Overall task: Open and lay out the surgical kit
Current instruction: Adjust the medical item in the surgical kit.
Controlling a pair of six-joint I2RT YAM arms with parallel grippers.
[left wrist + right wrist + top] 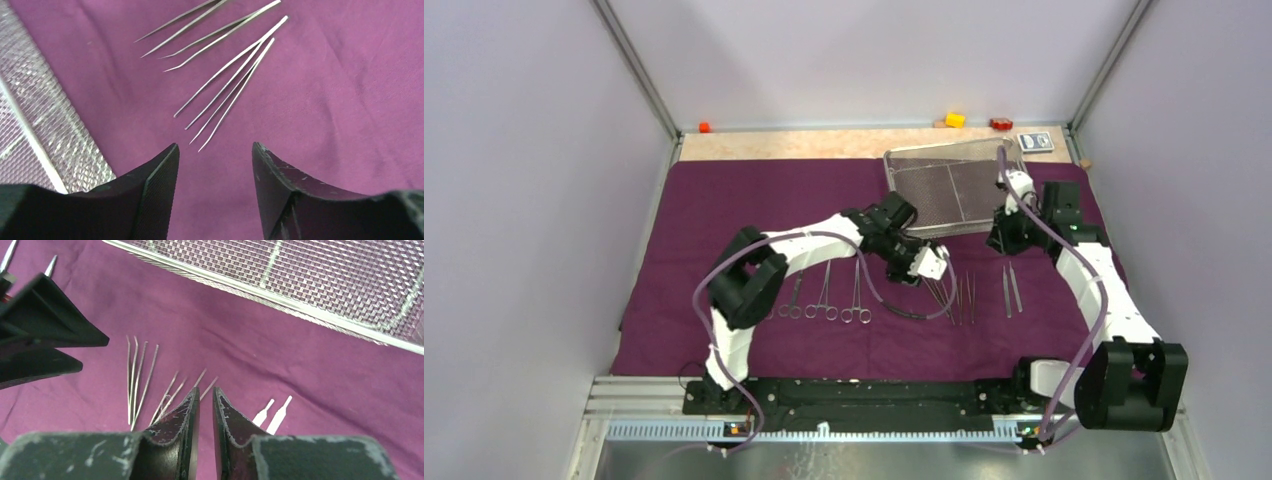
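The large dark purple cloth wrap (724, 200) is uniform plum, unpatterned, beneath both pincers. The rectangular silver wire-mesh steel tray (944, 185), beyond the right pincer (205, 390), shows silver in a fine woven grid. The slim steel tweezers (230, 80), just ahead of the left pincer (215, 145), are plain silver; the ring-handled steel clamps (824, 305), to its left, likewise. Pincer fingers (177, 427) are matte black, the right pair pale-scuffed.
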